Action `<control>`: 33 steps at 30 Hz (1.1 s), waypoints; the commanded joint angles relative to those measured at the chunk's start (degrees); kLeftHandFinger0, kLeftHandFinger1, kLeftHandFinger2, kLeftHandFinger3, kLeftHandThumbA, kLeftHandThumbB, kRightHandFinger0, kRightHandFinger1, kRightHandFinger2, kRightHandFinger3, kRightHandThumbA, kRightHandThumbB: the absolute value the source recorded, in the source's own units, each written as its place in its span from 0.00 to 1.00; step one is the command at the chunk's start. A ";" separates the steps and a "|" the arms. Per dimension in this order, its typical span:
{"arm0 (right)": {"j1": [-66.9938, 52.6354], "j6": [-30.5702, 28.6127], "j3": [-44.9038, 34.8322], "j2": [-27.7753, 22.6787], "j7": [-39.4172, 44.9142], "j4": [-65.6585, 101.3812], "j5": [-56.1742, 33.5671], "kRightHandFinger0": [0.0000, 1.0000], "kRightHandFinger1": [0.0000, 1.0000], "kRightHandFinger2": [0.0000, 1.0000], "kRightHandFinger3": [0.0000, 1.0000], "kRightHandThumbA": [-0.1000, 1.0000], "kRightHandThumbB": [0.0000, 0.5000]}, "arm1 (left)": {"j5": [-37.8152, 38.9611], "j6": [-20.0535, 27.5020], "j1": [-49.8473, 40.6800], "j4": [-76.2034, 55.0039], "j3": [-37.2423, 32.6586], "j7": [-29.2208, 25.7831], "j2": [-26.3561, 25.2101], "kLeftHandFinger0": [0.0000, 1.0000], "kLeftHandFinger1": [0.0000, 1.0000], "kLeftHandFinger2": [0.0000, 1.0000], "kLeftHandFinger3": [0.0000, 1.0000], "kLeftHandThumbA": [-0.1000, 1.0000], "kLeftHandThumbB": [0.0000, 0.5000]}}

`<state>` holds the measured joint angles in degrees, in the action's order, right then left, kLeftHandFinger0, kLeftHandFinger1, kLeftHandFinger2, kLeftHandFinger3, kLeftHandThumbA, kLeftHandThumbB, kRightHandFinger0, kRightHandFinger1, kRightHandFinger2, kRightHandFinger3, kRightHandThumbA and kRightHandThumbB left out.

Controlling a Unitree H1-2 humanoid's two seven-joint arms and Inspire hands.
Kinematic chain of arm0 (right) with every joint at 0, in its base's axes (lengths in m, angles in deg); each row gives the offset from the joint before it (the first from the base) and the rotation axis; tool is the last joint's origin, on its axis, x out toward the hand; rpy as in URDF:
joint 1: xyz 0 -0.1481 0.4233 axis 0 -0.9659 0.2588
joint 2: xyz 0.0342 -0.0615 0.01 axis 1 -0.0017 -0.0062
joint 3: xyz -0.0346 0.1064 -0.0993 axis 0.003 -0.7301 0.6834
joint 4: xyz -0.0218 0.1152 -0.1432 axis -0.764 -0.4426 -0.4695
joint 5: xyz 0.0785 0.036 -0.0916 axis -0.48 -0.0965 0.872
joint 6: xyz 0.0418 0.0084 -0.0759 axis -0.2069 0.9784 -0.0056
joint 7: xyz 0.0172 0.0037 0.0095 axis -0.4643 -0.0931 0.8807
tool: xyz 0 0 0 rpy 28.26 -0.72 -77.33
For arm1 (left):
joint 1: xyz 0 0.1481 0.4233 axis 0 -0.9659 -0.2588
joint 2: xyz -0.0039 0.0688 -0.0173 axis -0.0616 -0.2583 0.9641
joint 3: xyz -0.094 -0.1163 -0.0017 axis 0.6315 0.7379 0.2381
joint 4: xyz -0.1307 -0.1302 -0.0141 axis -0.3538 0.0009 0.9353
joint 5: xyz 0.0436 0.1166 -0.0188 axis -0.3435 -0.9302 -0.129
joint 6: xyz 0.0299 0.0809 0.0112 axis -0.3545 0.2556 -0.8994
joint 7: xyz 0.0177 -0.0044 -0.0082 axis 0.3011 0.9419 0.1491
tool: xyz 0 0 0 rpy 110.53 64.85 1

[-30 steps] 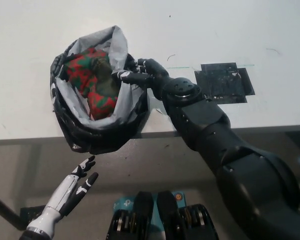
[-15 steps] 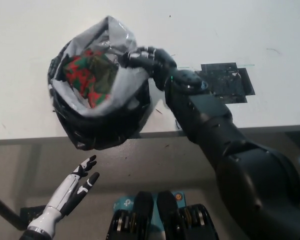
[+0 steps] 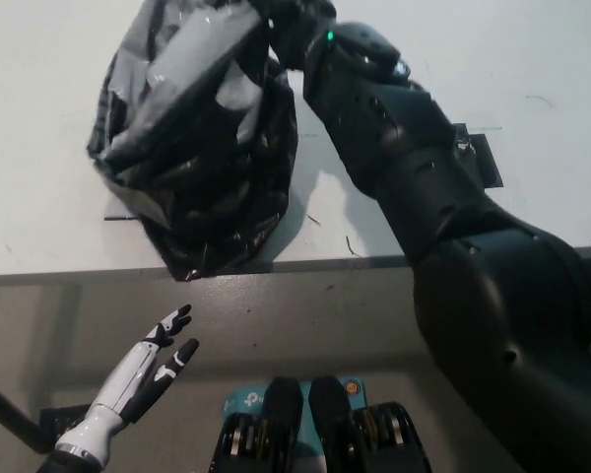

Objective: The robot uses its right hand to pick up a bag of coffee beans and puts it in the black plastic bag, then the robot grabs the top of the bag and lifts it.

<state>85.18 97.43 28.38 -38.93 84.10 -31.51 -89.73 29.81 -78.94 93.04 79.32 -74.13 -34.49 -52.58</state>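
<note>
The black right hand (image 3: 294, 25) is clamped on the gathered top of the black plastic bag (image 3: 202, 168), near the white table's (image 3: 59, 236) front edge. The white left hand (image 3: 148, 370) rests below with fingers apart.

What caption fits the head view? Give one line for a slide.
Black right hand grips the top of the crinkled black plastic bag above the white table; white left hand rests open.

Head camera, steeply downward over table (image 3: 69, 236)
</note>
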 commanded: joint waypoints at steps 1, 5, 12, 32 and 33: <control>5.98 0.19 -0.69 -0.72 -0.95 3.30 -2.40 0.00 0.27 0.83 1.00 0.00 0.29 | 0.20 2.13 1.81 0.04 -0.16 0.30 -0.61 1.00 1.00 1.00 1.00 1.00 0.38; 6.14 0.22 -0.80 -0.84 -0.70 3.37 -2.82 0.00 0.19 0.77 1.00 0.00 0.23 | 0.27 1.97 1.85 -0.37 -0.30 0.59 -0.72 1.00 1.00 1.00 1.00 1.00 0.36; 10.07 0.32 -2.70 -1.49 -0.45 2.60 -5.32 0.00 0.12 0.63 0.94 0.00 0.25 | -0.45 1.72 1.96 -0.23 -0.71 0.25 -0.58 1.00 1.00 1.00 1.00 1.00 0.35; 22.87 0.27 -4.55 -5.48 -1.57 3.58 -7.54 0.00 0.30 0.79 0.94 0.00 0.18 | 0.39 1.37 1.37 -0.30 -1.74 1.00 -0.54 1.00 1.00 1.00 1.00 1.00 0.31; 22.77 0.29 -4.46 -5.46 -1.60 3.63 -7.47 0.00 0.30 0.78 0.94 0.00 0.19 | 0.40 1.47 1.31 -0.31 -1.77 0.95 -0.55 1.00 1.00 1.00 1.00 1.00 0.32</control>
<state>96.45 99.52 25.04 -42.30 82.13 -31.18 -94.15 29.81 -78.87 93.66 79.71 -75.73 -34.47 -52.58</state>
